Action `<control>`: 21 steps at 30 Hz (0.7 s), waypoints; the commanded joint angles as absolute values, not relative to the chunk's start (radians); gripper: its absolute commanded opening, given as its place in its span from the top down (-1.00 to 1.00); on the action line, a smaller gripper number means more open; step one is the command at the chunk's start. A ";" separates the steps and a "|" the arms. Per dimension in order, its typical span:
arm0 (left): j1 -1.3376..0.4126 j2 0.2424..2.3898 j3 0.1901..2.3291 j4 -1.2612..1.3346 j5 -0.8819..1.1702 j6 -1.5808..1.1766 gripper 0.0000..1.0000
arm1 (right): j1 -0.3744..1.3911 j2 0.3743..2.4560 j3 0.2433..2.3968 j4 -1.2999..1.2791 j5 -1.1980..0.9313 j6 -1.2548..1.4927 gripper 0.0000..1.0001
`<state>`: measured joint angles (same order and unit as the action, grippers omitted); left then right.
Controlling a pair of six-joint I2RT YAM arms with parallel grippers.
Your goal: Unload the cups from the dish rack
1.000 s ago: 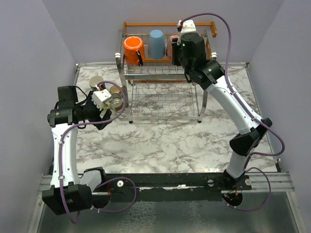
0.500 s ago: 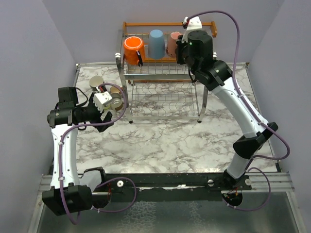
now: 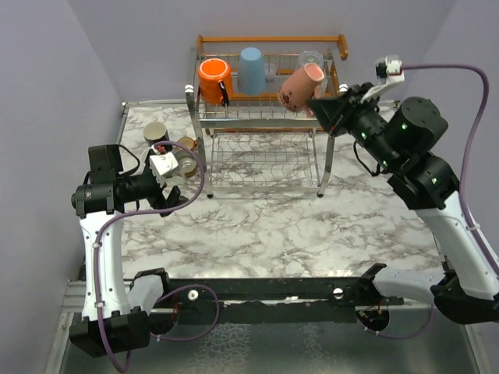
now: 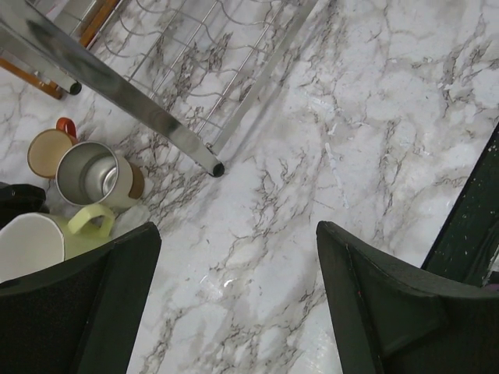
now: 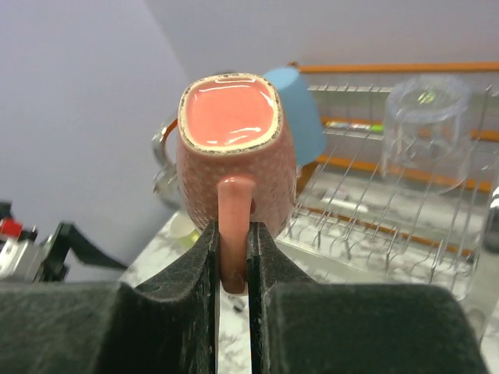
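Right gripper [image 5: 232,261] is clamping the pink mug [image 5: 234,148] by its handle. In the last second I am swinging it up and off the dish rack [image 3: 269,37], right of upper centre. Orange mug [image 3: 212,78], blue cup [image 3: 250,68] and clear glass [image 3: 309,58] are waiting, still racked. Left gripper [image 4: 234,288] is hanging apart, empty, over the surface [image 4: 312,156].

Right arm [image 3: 461,234] rises from its base, elbow out right, forearm angled up and left. Right gripper [image 5: 234,231] points left, jaws pinched tight on the handle of the pink mug [image 5: 234,148], which is carried in the air. Left arm [image 3: 97,245] stands upright then bends right at the top, with left gripper [image 4: 238,234] angled to the right, jaws spread wide.
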<state>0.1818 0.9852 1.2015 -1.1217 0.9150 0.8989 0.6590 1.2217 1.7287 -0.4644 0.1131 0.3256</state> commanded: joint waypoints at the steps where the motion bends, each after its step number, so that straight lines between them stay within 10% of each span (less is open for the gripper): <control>1: 0.184 0.940 1.183 -1.098 1.058 0.925 -0.70 | 0.655 1.077 1.497 -0.316 -0.106 0.461 0.98; 21: 0.181 0.703 0.857 -0.414 1.366 0.401 -0.80 | 0.803 1.032 0.660 0.579 -0.273 1.197 0.98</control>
